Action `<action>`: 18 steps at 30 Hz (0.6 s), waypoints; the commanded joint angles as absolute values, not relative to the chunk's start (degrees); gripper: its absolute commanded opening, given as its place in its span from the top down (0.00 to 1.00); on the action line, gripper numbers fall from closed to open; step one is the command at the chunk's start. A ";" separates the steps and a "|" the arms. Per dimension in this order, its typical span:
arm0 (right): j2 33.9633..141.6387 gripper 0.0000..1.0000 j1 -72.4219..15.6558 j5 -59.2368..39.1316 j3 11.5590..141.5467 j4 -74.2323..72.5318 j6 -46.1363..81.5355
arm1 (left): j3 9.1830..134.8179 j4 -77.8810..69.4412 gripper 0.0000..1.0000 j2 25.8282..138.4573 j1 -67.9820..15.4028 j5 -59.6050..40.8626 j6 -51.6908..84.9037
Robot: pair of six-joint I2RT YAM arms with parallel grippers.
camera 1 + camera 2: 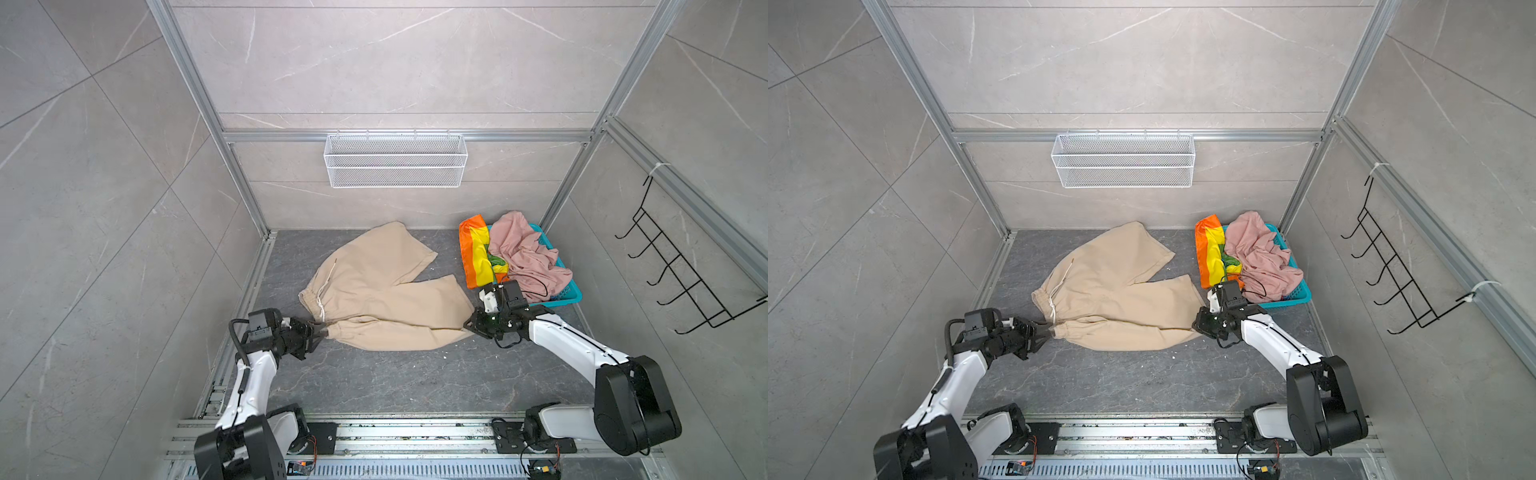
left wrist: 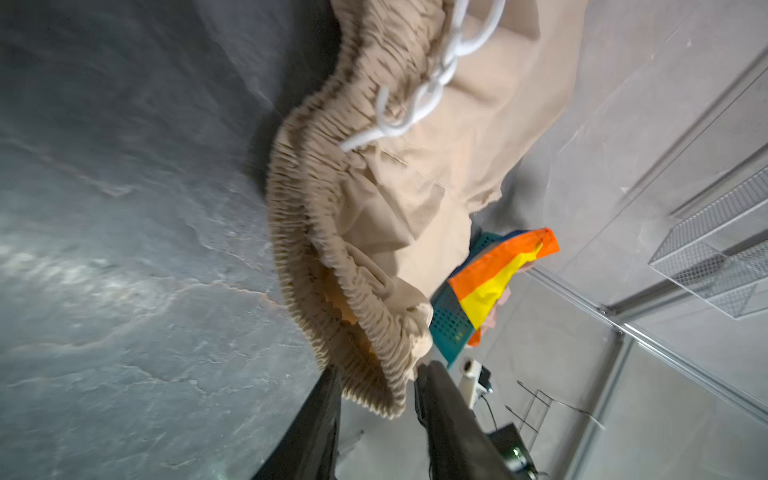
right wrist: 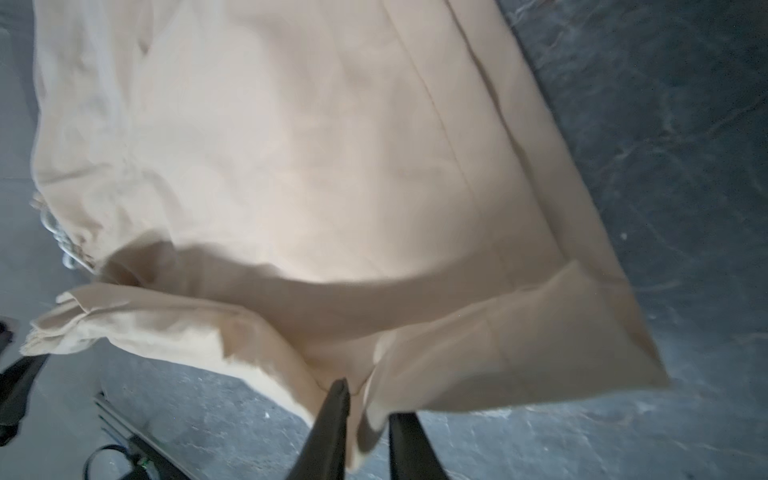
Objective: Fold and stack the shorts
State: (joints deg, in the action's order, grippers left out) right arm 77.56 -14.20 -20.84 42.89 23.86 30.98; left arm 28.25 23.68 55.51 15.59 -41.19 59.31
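2 sets of fingers parted, unclamped: L gripper (image 2: 380,370) astride beige shorts (image 1: 374,286) waistband, R gripper (image 3: 370,399) at right hem. Rec: back out level, straight, w/o dragging cloth.

No readable text, label, brand name, number or sign can be made out on anything shown in the four views.

Spread shorts (image 1: 374,291) lie on floor (image 1: 374,382); basket (image 1: 567,297) to their right.
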 commanded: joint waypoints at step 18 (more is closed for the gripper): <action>90.24 0.01 -16.35 -26.68 60.21 18.53 35.19 | 49.83 16.78 0.34 77.91 -9.60 -35.22 58.34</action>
State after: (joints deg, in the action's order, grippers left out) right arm 86.28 -15.35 -23.24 60.01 24.88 30.81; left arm 47.72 16.91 72.71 -5.85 -33.47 61.39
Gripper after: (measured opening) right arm 0.991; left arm 0.662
